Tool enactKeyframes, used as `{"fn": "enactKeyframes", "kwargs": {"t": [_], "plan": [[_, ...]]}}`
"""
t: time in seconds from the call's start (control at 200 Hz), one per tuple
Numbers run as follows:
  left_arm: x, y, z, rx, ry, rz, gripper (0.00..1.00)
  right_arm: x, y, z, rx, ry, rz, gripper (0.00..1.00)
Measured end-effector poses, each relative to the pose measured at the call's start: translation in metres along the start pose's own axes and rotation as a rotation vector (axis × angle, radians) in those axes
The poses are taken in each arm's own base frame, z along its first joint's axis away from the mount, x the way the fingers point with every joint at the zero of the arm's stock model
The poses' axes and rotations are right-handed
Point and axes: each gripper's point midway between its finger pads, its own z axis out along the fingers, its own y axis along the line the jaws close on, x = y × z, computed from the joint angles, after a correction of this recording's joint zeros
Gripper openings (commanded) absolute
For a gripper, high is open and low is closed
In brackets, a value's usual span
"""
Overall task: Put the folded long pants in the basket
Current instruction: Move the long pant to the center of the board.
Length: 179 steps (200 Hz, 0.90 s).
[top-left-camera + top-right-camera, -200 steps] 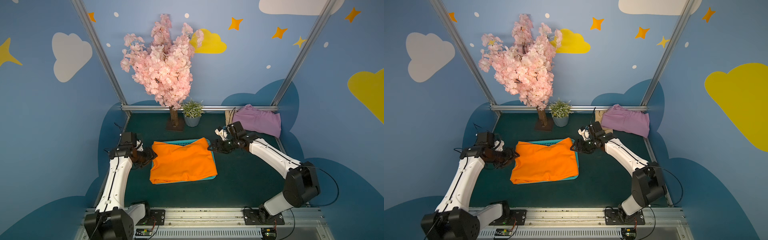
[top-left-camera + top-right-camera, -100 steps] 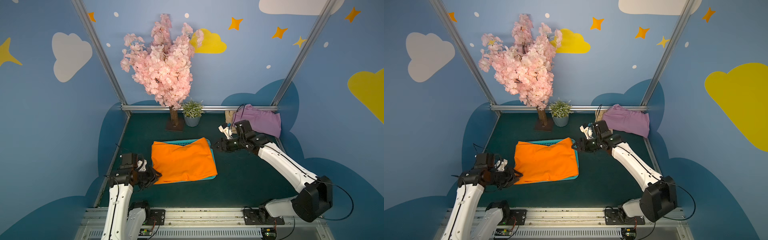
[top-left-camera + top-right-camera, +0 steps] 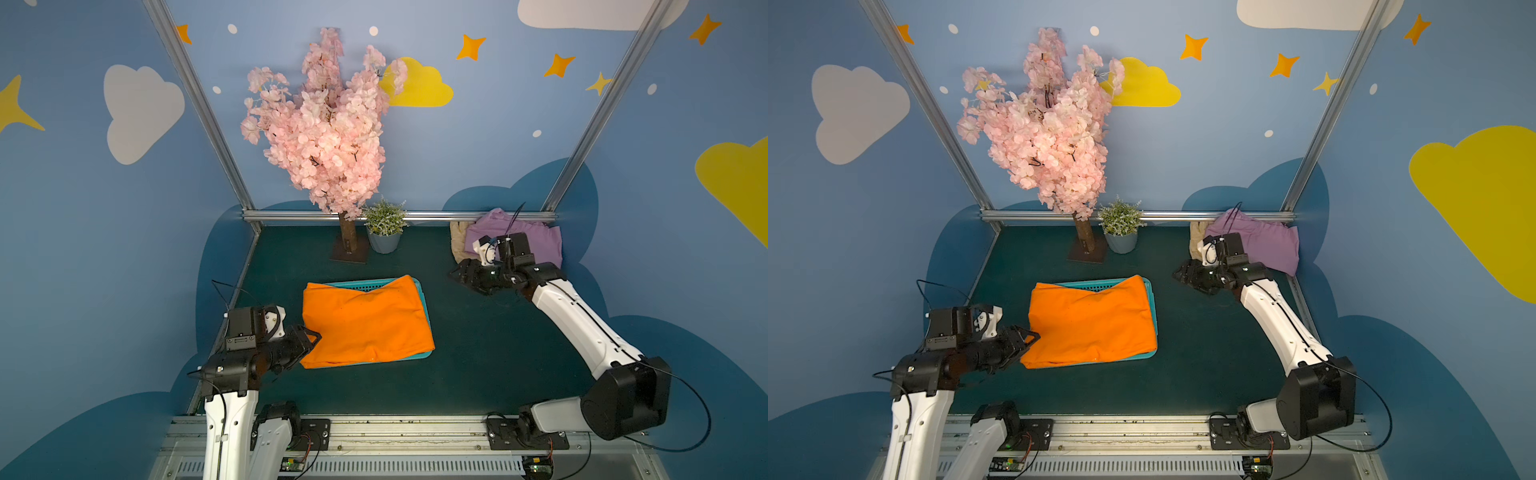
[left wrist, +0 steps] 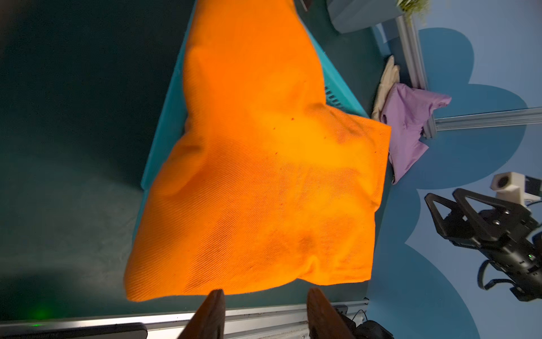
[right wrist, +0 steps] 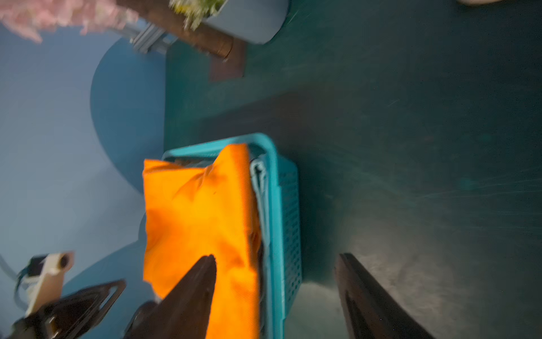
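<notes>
The bright orange pants lie draped over the teal basket, overhanging its left rim. The left gripper hovers at the basket's near-left corner, jaws apart and empty. The right gripper is off the basket's far-right corner, also spread and empty. The lilac pants lie farther behind.

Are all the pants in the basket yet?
Not yet. The orange pants lie over the basket, spilling past its rim, with a pale blue-green pair underneath. The left fingers and right fingers are open and empty. The purple pants wait in the back corner.
</notes>
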Motion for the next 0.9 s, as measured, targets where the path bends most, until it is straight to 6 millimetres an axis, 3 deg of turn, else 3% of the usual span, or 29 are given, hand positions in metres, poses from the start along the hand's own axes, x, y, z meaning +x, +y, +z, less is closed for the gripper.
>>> {"fn": "enactKeyframes", "kwargs": {"t": [0.155,0.265,0.335,0.526,0.666,0.896], "plan": [[-0.007,-0.006,-0.004,0.020,-0.047,0.079,0.51,-0.046,-0.058,0.000,0.095,-0.113,0.169,0.72],[-0.009,-0.009,-0.005,0.035,-0.060,0.112,0.52,-0.071,-0.099,0.030,0.170,-0.088,0.252,0.71],[-0.010,-0.010,-0.006,0.042,-0.070,0.126,0.52,-0.093,-0.115,0.054,0.208,-0.056,0.260,0.71],[-0.009,-0.009,-0.003,0.048,-0.068,0.124,0.52,-0.150,-0.135,0.112,0.290,-0.020,0.168,0.70],[-0.009,-0.009,-0.003,0.054,-0.076,0.128,0.52,-0.162,-0.146,0.136,0.375,0.007,0.078,0.70],[-0.009,-0.012,-0.004,0.069,-0.074,0.134,0.53,-0.179,-0.156,0.154,0.483,0.007,-0.072,0.70]]}}
